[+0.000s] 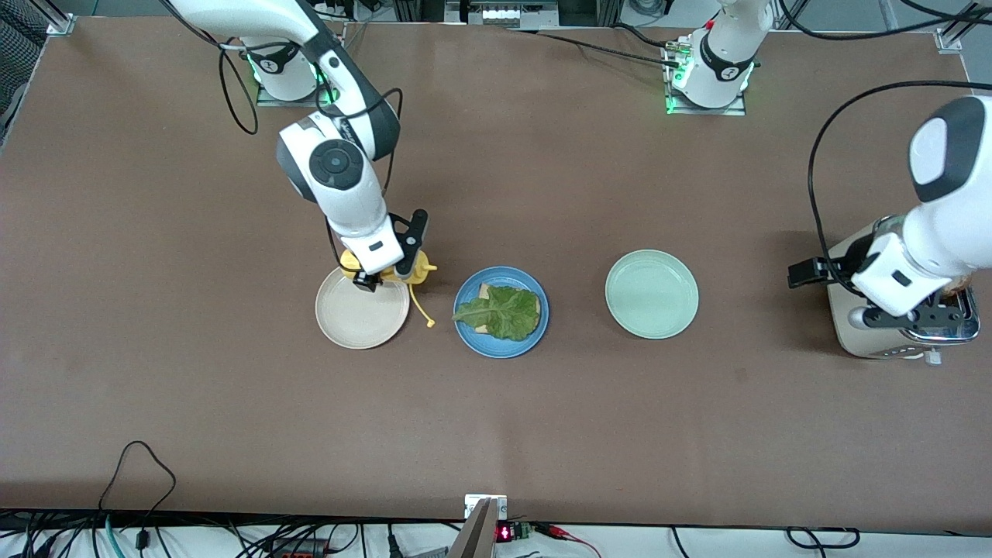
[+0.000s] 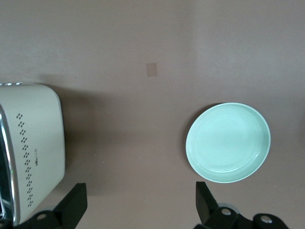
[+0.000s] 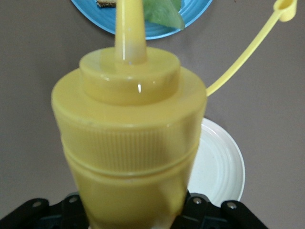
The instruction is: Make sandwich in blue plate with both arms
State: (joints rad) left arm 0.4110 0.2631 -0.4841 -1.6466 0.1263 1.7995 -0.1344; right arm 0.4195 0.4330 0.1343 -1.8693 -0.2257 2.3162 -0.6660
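The blue plate (image 1: 465, 325) holds one light brown bread slice (image 1: 484, 293) with a ruffled green lettuce leaf (image 1: 504, 310) lying on it; no second slice lies on top. My right gripper (image 1: 384, 275) is shut on a yellow squeeze bottle (image 3: 128, 138), held over the edge of the beige plate (image 1: 360, 318) beside the blue plate. The bottle's nozzle points toward the blue plate (image 3: 190, 19), and its open cap hangs on a tether (image 1: 425, 310). My left gripper (image 2: 140, 210) is open and empty, up over the toaster (image 1: 876, 341).
An empty pale green plate (image 1: 651, 294) lies between the blue plate and the toaster; it also shows in the left wrist view (image 2: 228, 142). The beige toaster (image 2: 33, 143) stands at the left arm's end of the table. The beige plate (image 3: 219, 167) is empty.
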